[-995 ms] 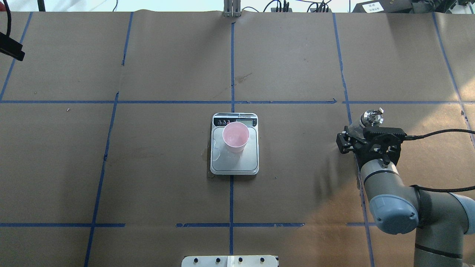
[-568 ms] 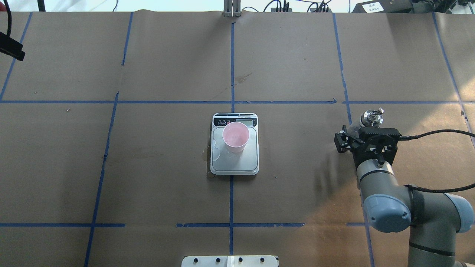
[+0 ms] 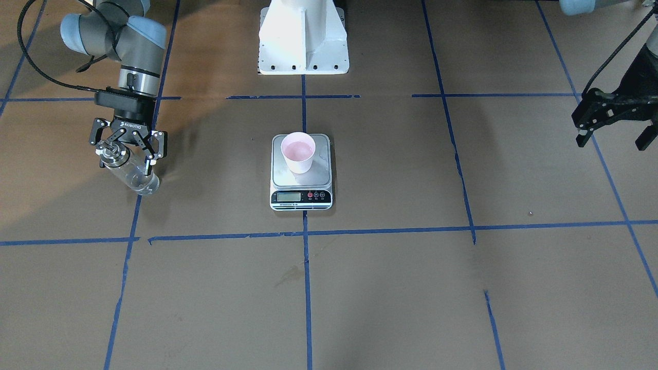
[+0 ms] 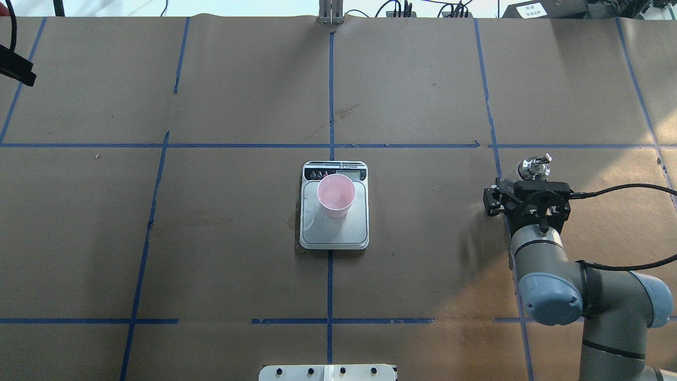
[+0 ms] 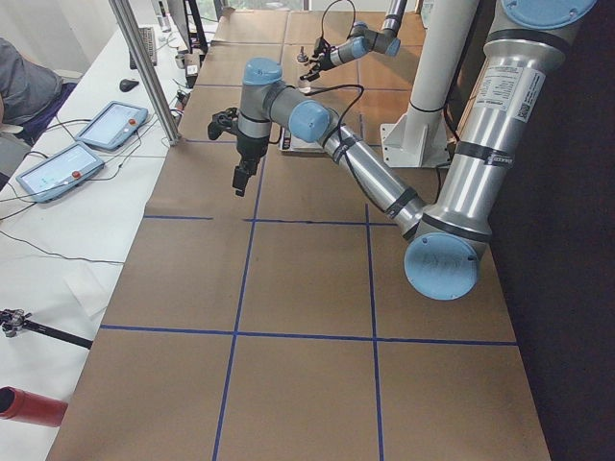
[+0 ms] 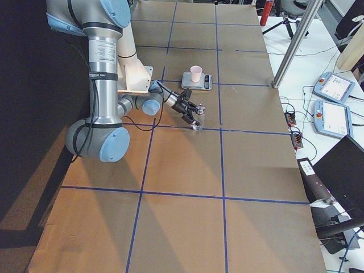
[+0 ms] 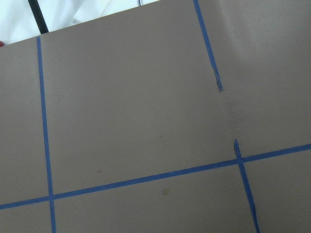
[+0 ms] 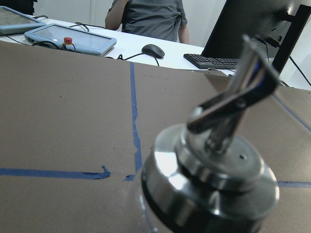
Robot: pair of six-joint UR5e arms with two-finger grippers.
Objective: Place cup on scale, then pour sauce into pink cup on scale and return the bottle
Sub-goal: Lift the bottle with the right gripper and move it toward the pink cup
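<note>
Shifted a little since a second ago, the right pincer (image 3: 128, 156) stays open around the bottle (image 3: 132, 174) standing between its fingers. Well off to its left the cup (image 3: 297, 151) stands on the scale (image 3: 321, 176); pouring is still to come.

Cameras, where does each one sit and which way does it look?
Front-facing: across the table, facing the robot; right gripper open around bottle.
Overhead: behind the robot, looking down; right arm.
Left: table's end; left arm nearest.
Right: opposite end; right arm nearest.
Left wrist: only table.
Right wrist: bottle, close up.
Shared: cup on scale, front-facing and overhead.
</note>
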